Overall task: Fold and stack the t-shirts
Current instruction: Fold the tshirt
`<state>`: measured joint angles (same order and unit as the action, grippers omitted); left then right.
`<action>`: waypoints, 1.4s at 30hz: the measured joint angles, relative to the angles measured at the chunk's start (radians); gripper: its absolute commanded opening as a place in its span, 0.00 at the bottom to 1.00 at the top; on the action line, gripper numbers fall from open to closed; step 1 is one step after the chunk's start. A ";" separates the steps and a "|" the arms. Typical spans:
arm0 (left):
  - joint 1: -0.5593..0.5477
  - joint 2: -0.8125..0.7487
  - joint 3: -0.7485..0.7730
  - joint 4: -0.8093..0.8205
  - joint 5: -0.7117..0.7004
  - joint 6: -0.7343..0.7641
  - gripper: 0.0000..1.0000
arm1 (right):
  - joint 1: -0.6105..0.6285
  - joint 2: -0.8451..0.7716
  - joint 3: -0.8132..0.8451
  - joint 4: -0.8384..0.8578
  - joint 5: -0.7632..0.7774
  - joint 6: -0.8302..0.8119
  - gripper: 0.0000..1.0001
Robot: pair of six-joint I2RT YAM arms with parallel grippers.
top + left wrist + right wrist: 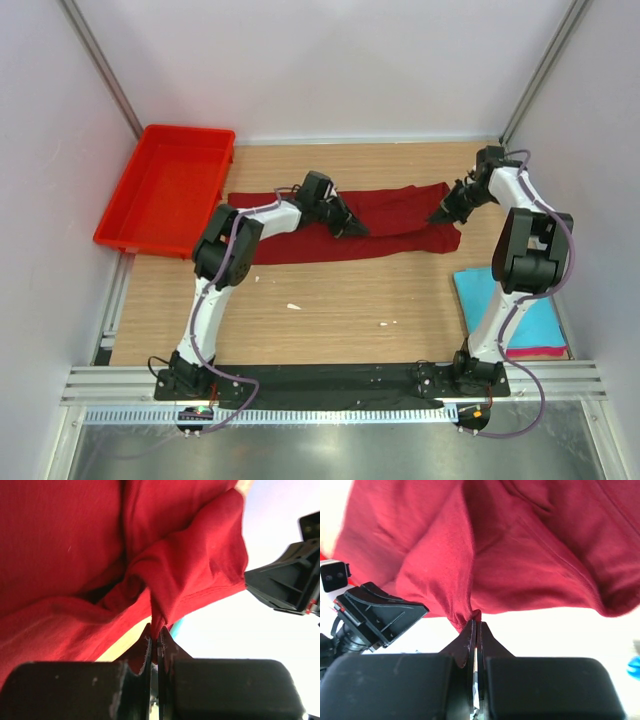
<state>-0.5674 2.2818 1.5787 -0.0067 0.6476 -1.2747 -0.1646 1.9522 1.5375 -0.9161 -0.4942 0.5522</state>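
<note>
Setting: a wooden table (pixel 330 310) seen from above, with two robot arms bolted at its near edge and pale walls around it.
Maroon t-shirt (pixel 400 225): lies across the far half of the table as a long, rumpled band. It runs from just beside the tray on the left to the right side, and it is not a small rectangle.
Left gripper (pixel 350 225): fingers pressed together on a pinch of maroon cloth near the middle of the band. In the left wrist view a ridge of fabric rises straight out from between the fingertips.
Right gripper (pixel 442 213): fingers likewise pressed together on maroon cloth at the right end of the band. The right wrist view shows the fabric drawn into a peak at the fingertips.
Turquoise t-shirt (pixel 500 300): a flat folded rectangle at the near right of the table, well apart from the maroon one and partly hidden by the right arm.
Pink t-shirt (pixel 540 352): only a thin strip shows along the near edge, under the turquoise shirt — it appears to be the bottom of the stack.
Red plastic tray (pixel 170 185): sits at the far left corner and plays no part in the stack.
Done, as it appears: two of the three shirts are folded and stacked.
Left to do, as it appears: the maroon shirt looks only partway folded — it needs folding down to a small rectangle, then carrying onto the turquoise shirt.
</note>
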 measured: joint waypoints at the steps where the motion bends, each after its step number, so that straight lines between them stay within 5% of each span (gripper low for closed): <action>1: -0.004 0.000 -0.005 -0.007 0.003 0.001 0.00 | 0.000 -0.007 -0.009 -0.002 0.008 -0.003 0.01; 17: -0.046 0.000 -0.072 -0.062 0.042 0.031 0.00 | 0.000 -0.061 -0.139 -0.008 0.127 -0.058 0.01; 20: -0.048 0.000 -0.072 -0.066 0.045 0.032 0.11 | 0.000 -0.061 -0.158 0.007 0.142 -0.066 0.02; 24: -0.050 -0.001 -0.072 -0.077 0.048 0.057 0.35 | 0.000 -0.061 -0.168 0.015 0.153 -0.086 0.29; 27: -0.052 -0.011 -0.062 -0.138 0.039 0.114 0.40 | 0.000 -0.061 -0.168 0.027 0.157 -0.106 0.44; 30: -0.052 -0.038 -0.029 -0.221 0.012 0.189 0.39 | 0.000 -0.061 -0.161 0.039 0.158 -0.117 0.48; 42: -0.021 -0.081 0.150 -0.306 -0.084 0.283 0.36 | 0.000 0.059 0.039 0.132 0.124 -0.141 0.40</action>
<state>-0.5880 2.2009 1.7290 -0.3122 0.5640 -0.9913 -0.1650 2.0113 1.5768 -0.7837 -0.3706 0.4114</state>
